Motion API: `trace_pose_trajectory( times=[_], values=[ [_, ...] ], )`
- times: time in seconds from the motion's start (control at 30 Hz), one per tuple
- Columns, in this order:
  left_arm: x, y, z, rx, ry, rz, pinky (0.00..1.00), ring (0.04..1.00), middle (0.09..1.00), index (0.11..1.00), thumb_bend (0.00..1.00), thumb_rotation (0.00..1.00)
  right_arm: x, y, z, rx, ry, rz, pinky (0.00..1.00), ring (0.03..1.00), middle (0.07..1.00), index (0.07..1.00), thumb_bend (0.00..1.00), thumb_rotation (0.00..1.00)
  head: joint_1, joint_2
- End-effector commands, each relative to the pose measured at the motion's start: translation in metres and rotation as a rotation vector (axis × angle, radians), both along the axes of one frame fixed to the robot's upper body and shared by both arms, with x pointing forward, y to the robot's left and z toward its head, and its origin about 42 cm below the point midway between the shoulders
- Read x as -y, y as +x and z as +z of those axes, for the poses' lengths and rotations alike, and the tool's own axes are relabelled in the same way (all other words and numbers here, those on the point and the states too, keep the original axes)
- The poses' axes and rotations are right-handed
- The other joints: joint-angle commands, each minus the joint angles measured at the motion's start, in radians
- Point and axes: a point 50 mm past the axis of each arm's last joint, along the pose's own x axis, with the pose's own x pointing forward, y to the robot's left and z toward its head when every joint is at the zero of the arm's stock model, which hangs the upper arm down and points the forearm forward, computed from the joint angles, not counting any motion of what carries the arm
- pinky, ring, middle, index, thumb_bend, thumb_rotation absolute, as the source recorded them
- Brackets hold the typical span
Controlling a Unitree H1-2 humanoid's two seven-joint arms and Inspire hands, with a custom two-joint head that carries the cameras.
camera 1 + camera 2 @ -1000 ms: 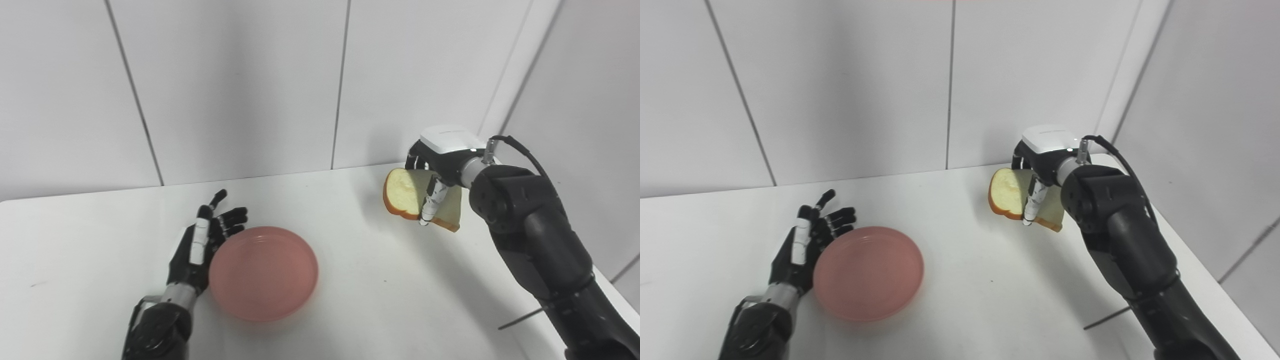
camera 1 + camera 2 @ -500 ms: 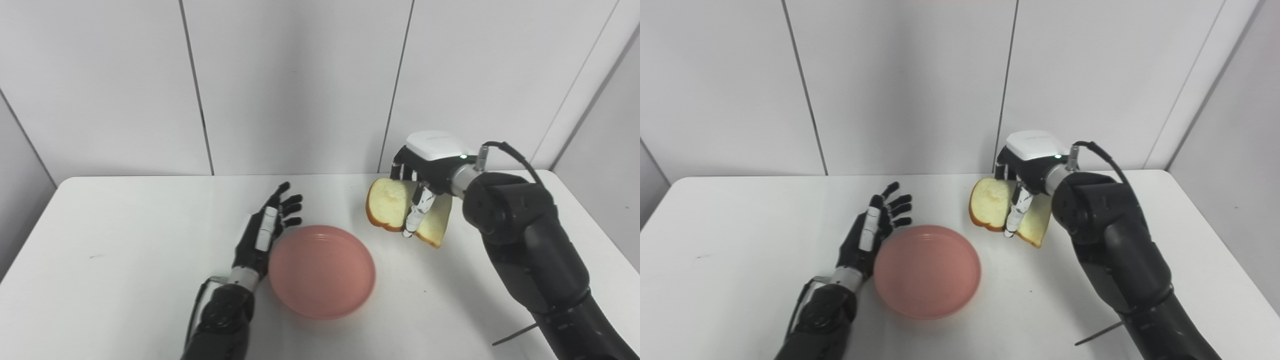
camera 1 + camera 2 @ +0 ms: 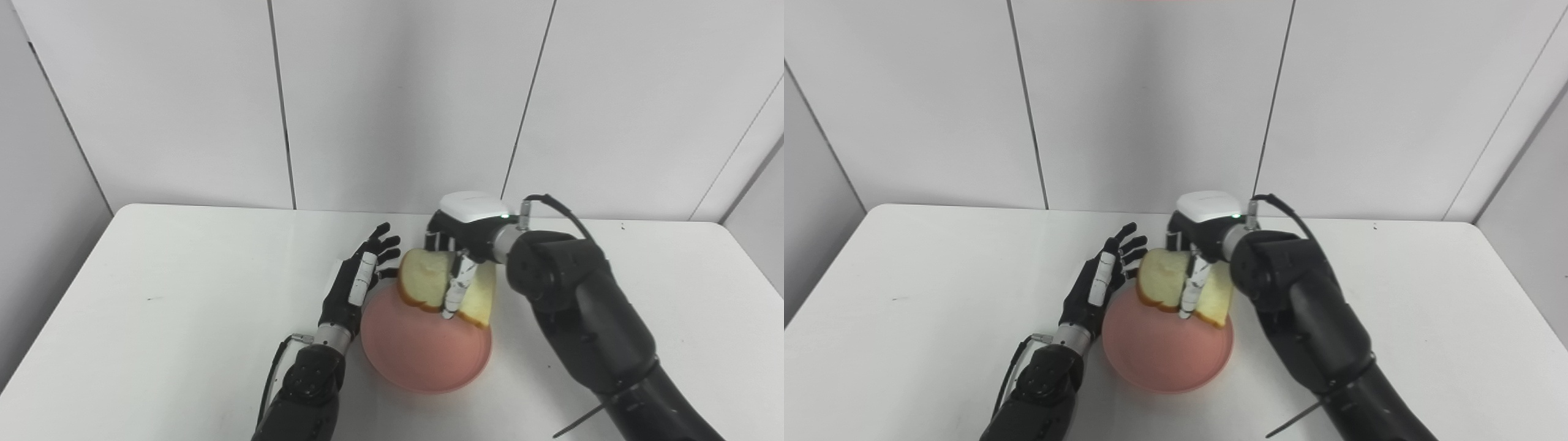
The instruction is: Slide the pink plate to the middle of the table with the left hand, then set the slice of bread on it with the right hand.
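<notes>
The pink plate [image 3: 422, 355] lies on the white table [image 3: 153, 343], near its middle. My left hand [image 3: 358, 288] stands open, fingers spread, against the plate's left rim. My right hand [image 3: 456, 245] is shut on the slice of bread [image 3: 422, 285], pinched between thumb and fingers. The bread hangs tilted over the far part of the plate, and whether it touches the plate cannot be told. In the right eye view the bread [image 3: 1164, 285] covers the plate's [image 3: 1167, 358] back rim.
White wall panels [image 3: 398, 104] close the table's far side, with a side wall [image 3: 37, 202] at the left. The table's right edge [image 3: 753, 257] shows near the corner.
The camera has swung left, shifting the whole picture. My right hand has carried the bread leftward from beside the plate to over its far part. The left hand stays at the plate's rim.
</notes>
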Motion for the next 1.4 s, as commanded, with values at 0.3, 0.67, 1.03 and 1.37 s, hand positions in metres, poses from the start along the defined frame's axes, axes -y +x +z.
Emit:
trace_pose_trajectory(
  times=[0.3, 0.67, 1.03, 1.37],
  values=[
    [-0.012, -0.012, -0.02, -0.087, 0.018, 0.023, 0.67, 0.825, 0.827, 0.872, 0.9, 1.0, -0.02, -0.003, -0.019, 0.021, -0.02, 0.007, 0.21, 0.316, 0.435, 0.601, 0.79, 0.08, -0.021, 0.011],
    [-0.015, -0.013, -0.015, -0.101, -0.003, 0.025, 0.7, 0.827, 0.812, 0.899, 0.89, 1.0, -0.023, -0.013, -0.043, -0.002, -0.039, 0.028, 0.19, 0.286, 0.472, 0.728, 0.57, 0.0, -0.039, 0.021],
    [-0.015, -0.013, -0.017, -0.108, 0.001, 0.022, 0.69, 0.826, 0.799, 0.895, 0.88, 1.0, -0.019, -0.013, -0.058, 0.065, -0.044, 0.025, 0.24, 0.358, 0.501, 0.748, 0.74, 0.09, -0.044, 0.022],
    [-0.016, -0.015, -0.018, -0.112, 0.005, 0.025, 0.69, 0.833, 0.8, 0.898, 0.89, 1.0, -0.013, -0.019, -0.051, 0.117, -0.13, 0.077, 0.87, 0.872, 0.868, 0.816, 1.0, 0.37, -0.045, 0.024]
  ],
)
